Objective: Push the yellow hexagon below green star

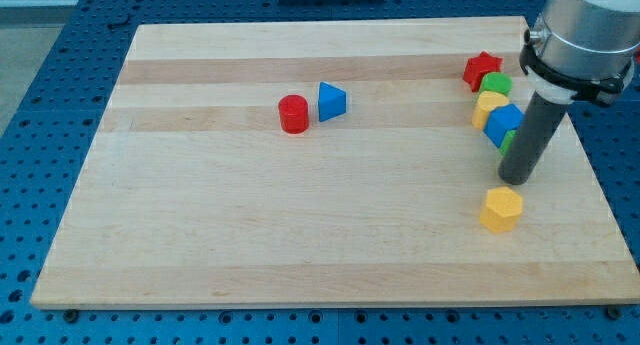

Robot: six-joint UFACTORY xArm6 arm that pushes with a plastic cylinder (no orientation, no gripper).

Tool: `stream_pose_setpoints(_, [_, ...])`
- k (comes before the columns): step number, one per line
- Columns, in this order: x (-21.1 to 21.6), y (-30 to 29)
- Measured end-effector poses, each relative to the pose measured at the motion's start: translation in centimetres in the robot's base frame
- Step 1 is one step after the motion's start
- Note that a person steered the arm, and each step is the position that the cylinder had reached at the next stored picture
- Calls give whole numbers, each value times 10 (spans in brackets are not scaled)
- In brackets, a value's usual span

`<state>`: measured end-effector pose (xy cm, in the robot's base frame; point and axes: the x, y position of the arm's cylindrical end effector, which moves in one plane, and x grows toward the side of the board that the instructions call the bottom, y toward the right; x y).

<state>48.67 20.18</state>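
Yellow hexagon [501, 208] low at frame right, just under my tip [517, 179]; no jaws. Green star [510, 140] mostly hidden behind rod. Seemingly nearly done.

Wooden board [250, 235] carries scattered coloured blocks [294, 114].

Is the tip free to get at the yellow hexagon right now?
Probably yes: my tip sits just above the yellow hexagon, with bare board between them and no block in the way.
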Motion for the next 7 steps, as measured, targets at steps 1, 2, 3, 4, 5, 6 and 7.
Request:
stream_pose_setpoints(1, [10, 5])
stream_pose_setpoints(2, [12, 23])
stream_pose_setpoints(3, [10, 52])
stream_pose_setpoints(4, [3, 72])
stream_pose_setpoints(5, [-7, 73])
stream_pose_setpoints(6, [-12, 73])
stream_pose_setpoints(7, [-12, 74])
